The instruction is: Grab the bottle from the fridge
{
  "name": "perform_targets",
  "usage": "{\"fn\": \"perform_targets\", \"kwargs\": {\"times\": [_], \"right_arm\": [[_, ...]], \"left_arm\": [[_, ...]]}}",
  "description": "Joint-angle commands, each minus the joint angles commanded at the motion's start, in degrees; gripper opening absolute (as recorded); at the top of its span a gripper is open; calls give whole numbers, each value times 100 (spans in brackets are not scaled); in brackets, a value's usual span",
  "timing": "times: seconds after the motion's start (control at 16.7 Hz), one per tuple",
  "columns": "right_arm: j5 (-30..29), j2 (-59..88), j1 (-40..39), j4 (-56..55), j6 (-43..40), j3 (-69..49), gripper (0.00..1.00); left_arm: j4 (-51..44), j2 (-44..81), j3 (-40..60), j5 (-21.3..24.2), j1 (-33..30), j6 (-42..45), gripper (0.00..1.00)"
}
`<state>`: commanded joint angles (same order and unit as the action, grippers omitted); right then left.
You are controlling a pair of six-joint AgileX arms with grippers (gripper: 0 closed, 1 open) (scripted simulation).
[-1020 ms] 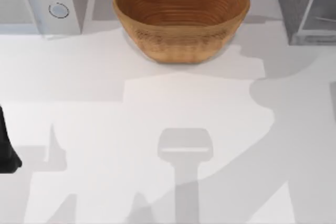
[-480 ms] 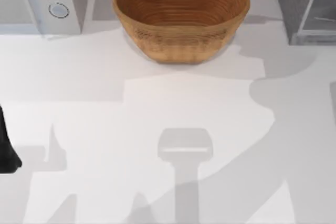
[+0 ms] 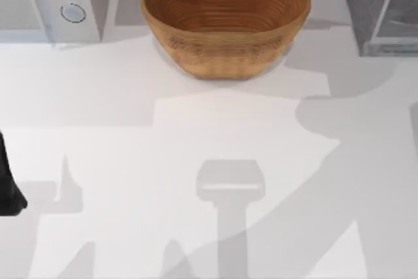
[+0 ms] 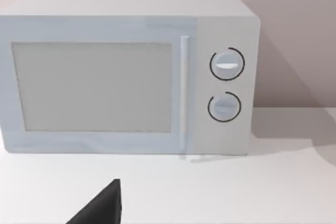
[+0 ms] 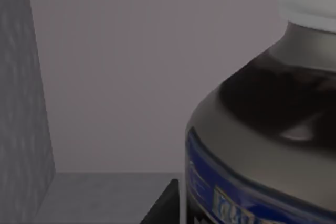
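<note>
Inside fridge (image 5: 21,103), 1 bottle (image 5: 262,145)

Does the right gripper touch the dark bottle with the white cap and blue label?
Cannot tell. In the right wrist view the bottle stands very close inside the grey fridge, and one dark fingertip shows beside it, but the contact line is hidden.

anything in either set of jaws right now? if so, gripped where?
Cannot tell for the right arm: its wrist view sits close against the bottle inside the fridge, with no contact visible. The left arm is parked at the table's left edge.
</note>
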<state>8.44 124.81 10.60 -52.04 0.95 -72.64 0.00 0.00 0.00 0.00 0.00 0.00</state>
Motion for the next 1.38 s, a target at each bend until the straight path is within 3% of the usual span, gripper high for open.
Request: {"fn": "perform_targets", "kwargs": {"times": [0.6, 1.14, 1.38], "right_arm": [[20, -399, 11, 428, 10, -43, 0], [253, -1858, 226, -322, 21, 2258, 0], [291, -2054, 256, -446, 22, 2505, 0]], "left_arm": [[0, 0, 0, 0, 0, 0, 100], [0, 0, 0, 0, 0, 0, 100], [0, 0, 0, 0, 0, 0, 100]]}}
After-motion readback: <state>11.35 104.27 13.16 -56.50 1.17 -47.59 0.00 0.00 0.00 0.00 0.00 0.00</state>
